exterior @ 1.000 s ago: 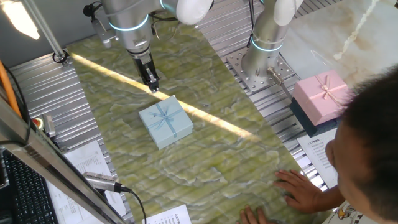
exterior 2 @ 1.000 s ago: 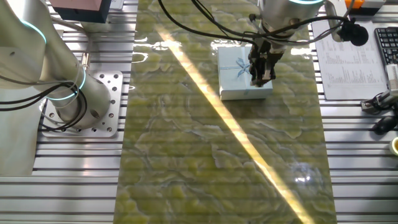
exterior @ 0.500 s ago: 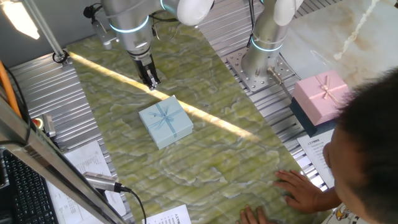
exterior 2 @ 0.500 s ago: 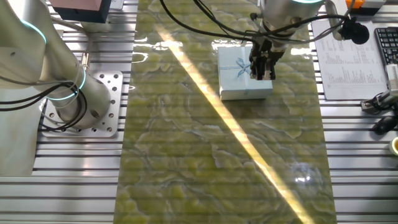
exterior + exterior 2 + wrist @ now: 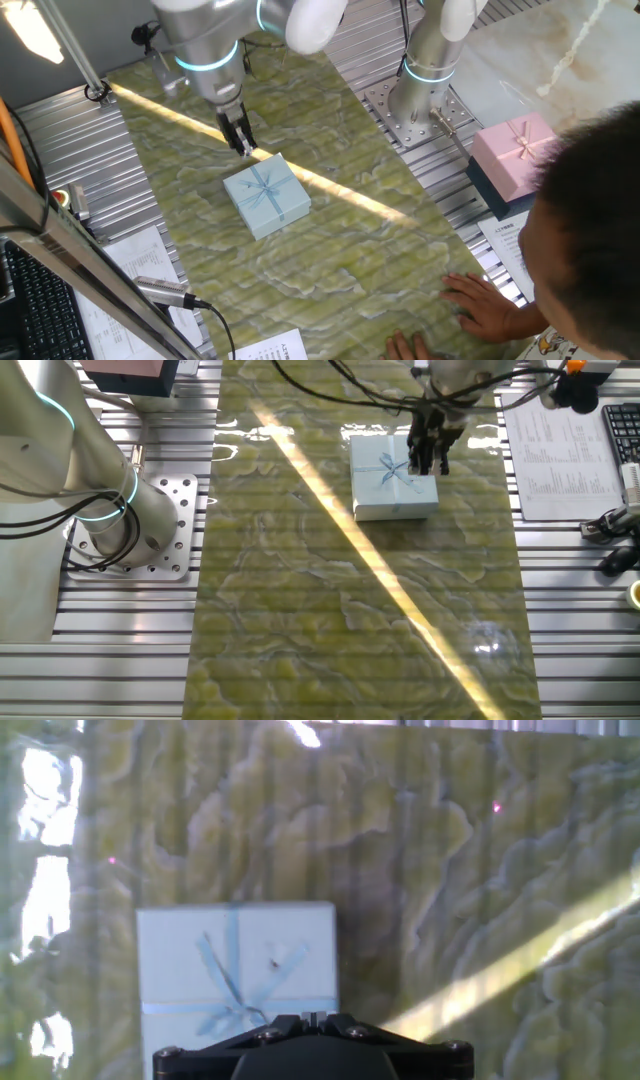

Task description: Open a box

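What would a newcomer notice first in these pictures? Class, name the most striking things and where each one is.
The pale-blue box with its ribbon bow sits closed, mid-table on the green marbled mat. The gripper hangs just beside the box's far edge, its jaws close together and holding nothing. At the right edge, off the mat, a pink-lidded box stands near a person's hand.

My arm reaches down from above, wrist angled slightly so the gripper (image 5: 243,146) points at the tabletop. Fingers (image 5: 428,458) hang vertical, tips close together with only a narrow gap. Nothing held between them. In the hand view my dark gripper base (image 5: 312,1047) shows.
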Tool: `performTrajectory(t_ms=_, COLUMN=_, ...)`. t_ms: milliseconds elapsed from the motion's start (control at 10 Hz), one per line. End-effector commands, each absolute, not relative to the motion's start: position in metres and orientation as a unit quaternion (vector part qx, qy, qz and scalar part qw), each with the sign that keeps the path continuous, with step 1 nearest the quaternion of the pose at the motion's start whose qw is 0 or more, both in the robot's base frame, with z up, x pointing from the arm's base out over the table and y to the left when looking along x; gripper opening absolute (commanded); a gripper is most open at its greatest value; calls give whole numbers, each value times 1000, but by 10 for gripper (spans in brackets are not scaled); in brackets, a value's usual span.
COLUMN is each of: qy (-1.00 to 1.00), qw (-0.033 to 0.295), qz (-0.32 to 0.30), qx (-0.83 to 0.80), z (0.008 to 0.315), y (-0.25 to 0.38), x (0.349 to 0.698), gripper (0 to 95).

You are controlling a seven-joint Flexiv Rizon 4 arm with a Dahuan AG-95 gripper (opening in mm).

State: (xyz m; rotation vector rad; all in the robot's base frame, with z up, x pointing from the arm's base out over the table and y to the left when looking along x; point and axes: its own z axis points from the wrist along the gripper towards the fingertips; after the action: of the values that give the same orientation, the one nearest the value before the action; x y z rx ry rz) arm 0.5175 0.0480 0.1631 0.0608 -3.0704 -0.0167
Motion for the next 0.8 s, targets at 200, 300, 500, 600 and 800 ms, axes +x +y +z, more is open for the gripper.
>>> performTrajectory(t_ms=200, qy=-999, qw=37, qz=-4, qx=22, z=156, y=73, x=523, gripper=0)
performTrajectory(t_ms=300, qy=-999, qw=38, qz=-4, qx=25, z=155, y=77, x=526, gripper=0)
performTrajectory(t_ms=500, qy=-998, qw=45, qz=-2, qx=34, z=141, y=84, x=528, gripper=0)
performTrajectory(t_ms=600, qy=-998, qw=48, qz=-2, qx=37, z=132, y=85, x=529, gripper=0)
performTrajectory(t_ms=800, qy=-998, qw=44, qz=-2, qx=40, z=114, y=84, x=532, gripper=0)
